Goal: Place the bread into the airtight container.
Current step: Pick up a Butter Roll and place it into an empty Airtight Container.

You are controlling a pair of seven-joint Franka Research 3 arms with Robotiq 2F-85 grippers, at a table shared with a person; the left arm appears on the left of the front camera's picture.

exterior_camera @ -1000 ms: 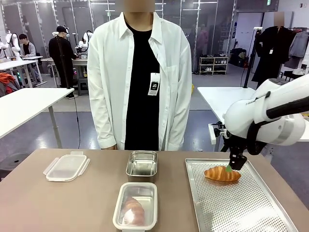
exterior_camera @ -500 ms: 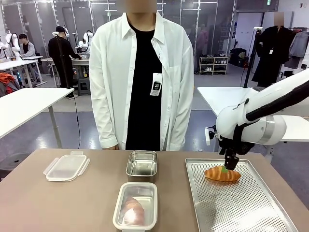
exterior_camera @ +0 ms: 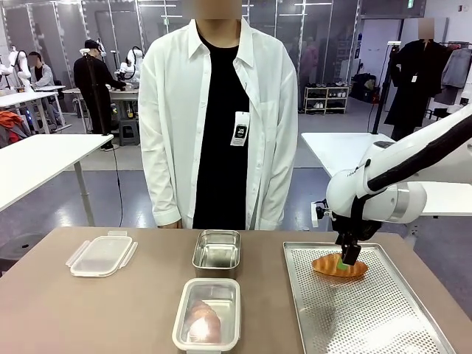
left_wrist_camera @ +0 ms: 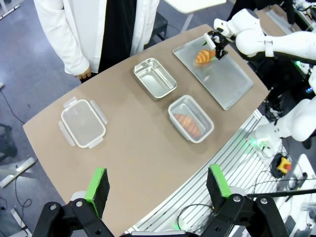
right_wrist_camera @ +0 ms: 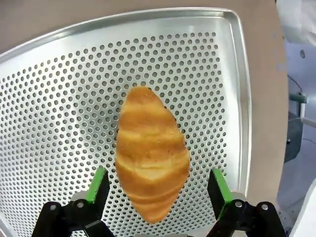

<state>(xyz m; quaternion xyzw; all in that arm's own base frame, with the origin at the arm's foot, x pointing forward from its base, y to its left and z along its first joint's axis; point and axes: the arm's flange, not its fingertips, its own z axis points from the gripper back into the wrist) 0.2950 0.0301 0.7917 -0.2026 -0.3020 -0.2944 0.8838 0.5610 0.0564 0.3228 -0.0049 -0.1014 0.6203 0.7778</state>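
Observation:
A golden croissant-shaped bread (exterior_camera: 338, 266) lies on the perforated metal tray (exterior_camera: 369, 310) at the right. My right gripper (exterior_camera: 346, 257) hangs just over it, open. In the right wrist view the green pads (right_wrist_camera: 100, 183) stand on either side of the bread (right_wrist_camera: 150, 153), apart from it. The airtight container (exterior_camera: 207, 313) sits near the front middle with another bread inside. From high above the table, my left gripper (left_wrist_camera: 158, 188) is open with nothing between its fingers; below it lie the container (left_wrist_camera: 190, 119) and the bread (left_wrist_camera: 204, 57) on the tray.
An empty steel container (exterior_camera: 217, 251) stands behind the airtight one. A clear clip lid (exterior_camera: 102, 254) lies at the far left. A person in a white shirt (exterior_camera: 217, 125) stands at the far edge, hands off the table.
My right gripper has moved left and down, from the bread's right end to over its middle. Bread, containers and lid have not moved.

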